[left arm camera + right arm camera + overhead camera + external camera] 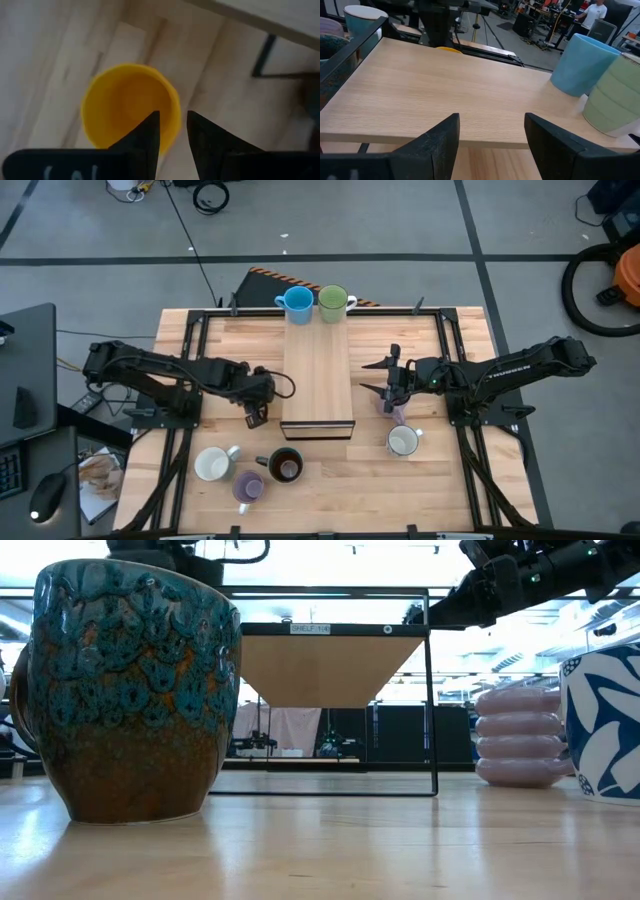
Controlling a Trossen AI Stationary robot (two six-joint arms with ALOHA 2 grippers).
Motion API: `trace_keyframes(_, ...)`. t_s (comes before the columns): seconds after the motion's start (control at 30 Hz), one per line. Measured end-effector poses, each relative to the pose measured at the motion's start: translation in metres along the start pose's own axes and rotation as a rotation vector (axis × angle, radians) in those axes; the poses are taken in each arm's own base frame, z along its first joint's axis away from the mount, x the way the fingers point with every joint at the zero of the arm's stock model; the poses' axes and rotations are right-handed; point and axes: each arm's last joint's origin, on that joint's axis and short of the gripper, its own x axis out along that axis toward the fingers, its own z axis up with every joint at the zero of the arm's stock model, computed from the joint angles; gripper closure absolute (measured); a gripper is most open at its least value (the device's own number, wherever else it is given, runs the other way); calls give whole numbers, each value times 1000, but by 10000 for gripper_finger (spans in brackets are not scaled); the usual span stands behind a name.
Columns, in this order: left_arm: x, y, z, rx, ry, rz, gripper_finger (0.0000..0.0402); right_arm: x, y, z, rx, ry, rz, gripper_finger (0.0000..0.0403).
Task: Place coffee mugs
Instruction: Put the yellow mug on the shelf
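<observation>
An orange mug (127, 107) sits upright under my left gripper (172, 117), which is part open above its rim beside the wooden shelf's (318, 375) left side. From above, the left gripper (255, 410) hides the mug. A blue mug (297, 303) and a green mug (332, 301) stand on their bases at the shelf's far end. My right gripper (385, 385) hangs open at the shelf's right side, above a lilac mug (396, 413), touching nothing. My left gripper does not hold the orange mug yet; its fingers are apart above the rim. The fingers come steeply from above. The mug stays upright, mouth up; its base is hidden, so I cannot tell whether it is off the table.
On the table near the front left stand a white mug (212, 464), a dark brown-black mug (285, 466) and a lilac mug (248, 487). A white mug (403, 441) stands front right. The shelf's black frame legs (432, 700) stand at its near end.
</observation>
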Motion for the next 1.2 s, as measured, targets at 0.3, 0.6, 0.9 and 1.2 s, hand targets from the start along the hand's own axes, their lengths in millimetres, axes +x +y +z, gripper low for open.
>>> trace_keyframes(0.3, 43, -2, -10, -42, 57, -27, 299, 0, 1, 0, 0, -4, 17, 174)
trace_keyframes(0.6, 53, 13, -13, -51, 93, 9, 340, 0, 0, 1, 2, -17, 16, 174)
trace_keyframes(0.9, 37, 28, 0, 78, 115, 18, 375, 0, 0, 2, 0, -19, 18, 174)
trace_keyframes(1.2, -49, 47, 51, 289, -61, 147, 375, 0, 0, 2, -8, -20, 19, 174)
